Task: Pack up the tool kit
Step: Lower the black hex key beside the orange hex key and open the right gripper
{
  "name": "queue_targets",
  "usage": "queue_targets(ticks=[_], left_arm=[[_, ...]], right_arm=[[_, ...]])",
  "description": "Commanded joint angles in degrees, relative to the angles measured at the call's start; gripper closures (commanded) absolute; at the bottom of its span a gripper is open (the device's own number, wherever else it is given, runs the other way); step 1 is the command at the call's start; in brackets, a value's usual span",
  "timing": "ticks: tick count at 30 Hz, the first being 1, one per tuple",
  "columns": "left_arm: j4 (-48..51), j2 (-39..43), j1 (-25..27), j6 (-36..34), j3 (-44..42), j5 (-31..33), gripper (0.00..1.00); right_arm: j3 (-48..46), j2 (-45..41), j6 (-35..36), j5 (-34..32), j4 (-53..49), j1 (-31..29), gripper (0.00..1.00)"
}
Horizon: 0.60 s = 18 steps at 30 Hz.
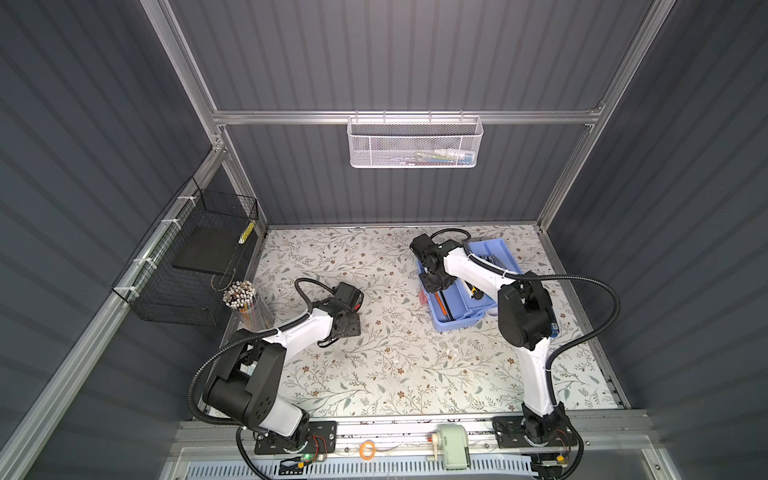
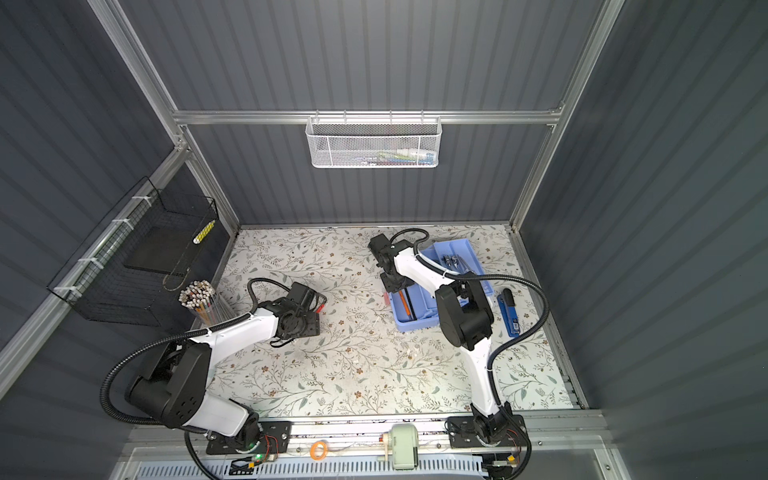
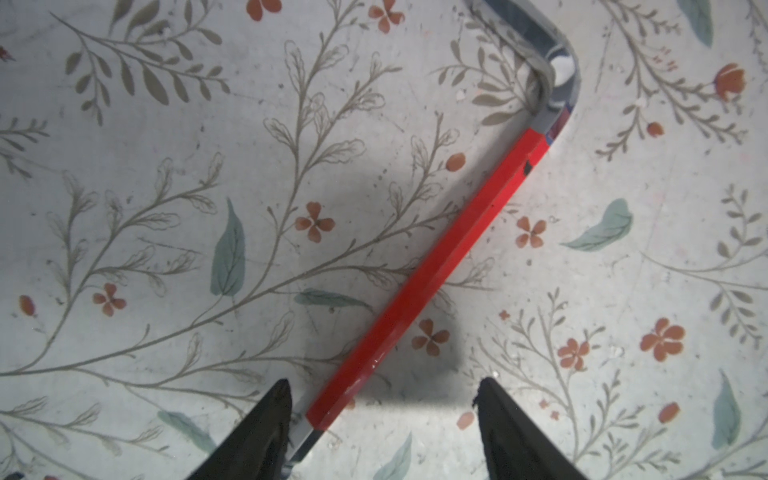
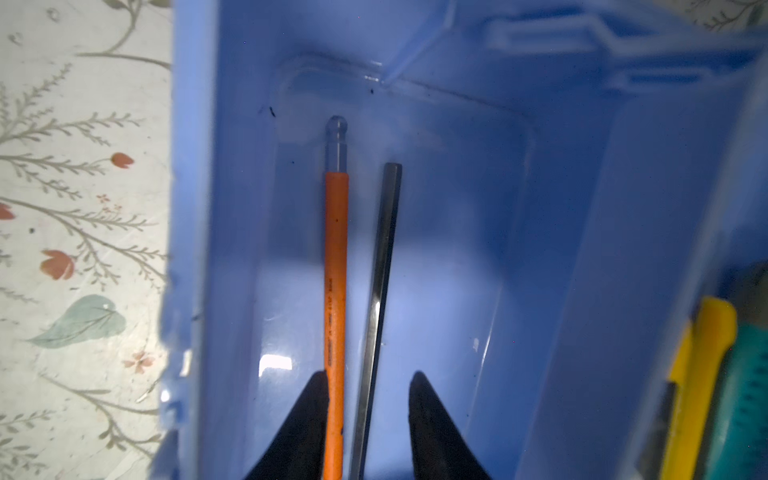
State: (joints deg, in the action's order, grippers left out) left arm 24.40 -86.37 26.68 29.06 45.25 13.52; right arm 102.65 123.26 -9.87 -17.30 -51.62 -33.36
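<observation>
Left end effector (image 3: 384, 388) is hovering low over the table (image 3: 166, 174) with its jaws spread wide and nothing in them. The red hex key (image 3: 424, 282) lies flat on the floral surface right under it. The bare steel tip of its long arm sits in the gap, tucked just beside one finger (image 3: 266, 428) and clearly apart from the opposite one. The rest of the key runs out diagonally away from the end effector, with its bent end farthest off.

Right end effector (image 4: 368, 386) is reaching down into the light blue base (image 4: 561, 208) of the kit, which in both top views sits toward the back right of the table. Its jaws are partly open and not clamping anything. Two keys lie side by side on the box floor in the gap: the orange hex key (image 4: 336, 270) runs right along one finger (image 4: 303, 424), maybe touching it, and a steel hex key (image 4: 380, 291) lies just beside the orange one, with a clear gap to the other finger.

A yellow and teal utility knife (image 4: 706, 374) shows at the edge of the right wrist view, blurry. A tray (image 1: 492, 249) with small metal tools sits at the far end of the base.
</observation>
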Motion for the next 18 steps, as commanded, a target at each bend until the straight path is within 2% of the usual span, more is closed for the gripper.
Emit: queue_targets(ticks=[1, 8, 11, 14, 18], left_arm=[[2.0, 0.9, -0.4, -0.9, 1.5, 1.5, 0.28], [2.3, 1.0, -0.6, -1.6, 1.7, 2.6, 0.28], [1.5, -0.3, -0.9, -2.2, 1.5, 2.2, 0.33], [0.8, -1.9, -1.3, -2.9, 1.6, 1.5, 0.39], [-0.5, -3.0, -1.5, -3.9, 1.9, 0.8, 0.43]], right_arm=[[-0.8, -3.7, -1.2, 1.7, -0.4, -0.1, 0.61], [-1.9, -7.6, -1.9, 3.3, 1.1, 0.0, 0.54], [-2.7, -9.0, -2.2, 3.8, 1.7, 0.1, 0.51], [-3.2, -9.9, -2.2, 3.9, 1.8, 0.1, 0.51], [-4.4, -10.8, -2.3, 3.7, 2.0, 0.1, 0.51]])
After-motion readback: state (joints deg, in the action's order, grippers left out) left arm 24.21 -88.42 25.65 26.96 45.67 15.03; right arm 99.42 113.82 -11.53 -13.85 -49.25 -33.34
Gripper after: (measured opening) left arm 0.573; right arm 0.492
